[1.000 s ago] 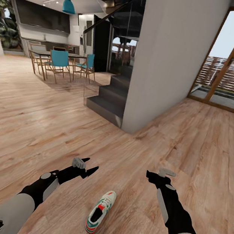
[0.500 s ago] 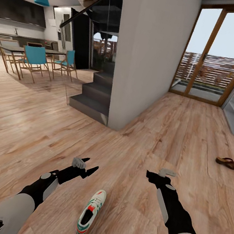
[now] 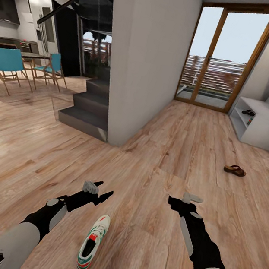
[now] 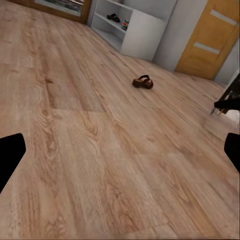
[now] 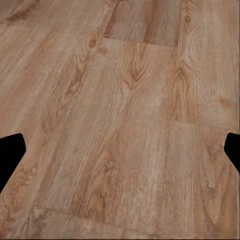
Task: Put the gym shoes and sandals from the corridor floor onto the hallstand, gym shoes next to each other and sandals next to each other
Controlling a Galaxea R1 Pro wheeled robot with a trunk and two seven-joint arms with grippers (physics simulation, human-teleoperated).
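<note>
We see one gym shoe [image 3: 93, 242] lying on the corridor floor [image 3: 157, 156] close in front of us, between our two arms, its toe pointing away and its red-orange heel nearest. It is white with green side stripes and touches neither arm.

Our left gripper [image 3: 98, 193] hangs above the planks just left of the shoe and a little farther out; its dark fingers stand apart and hold nothing. Our right gripper [image 3: 180, 202] hangs to the right of the shoe, also above bare floor. In the right wrist view the black finger tips [image 5: 11, 152] sit at opposite edges with only wood grain between them, so these fingers are likewise spread and empty.

Farther off to the right, one brown sandal [image 3: 234, 170] rests alone on the floor, well apart from the gym shoe; the left wrist view shows it too [image 4: 142, 82]. Beyond it, against the far right wall, stands the pale hallstand [image 3: 263, 123]. A dark sandal [image 3: 248, 112] lies on its lower shelf, and something small with green and red sits just beside that, too small to identify.

A white pillar [image 3: 146, 62] and dark stairs [image 3: 88, 107] rise on the left, with a wood-framed glass door [image 3: 224, 57] at the far end.
</note>
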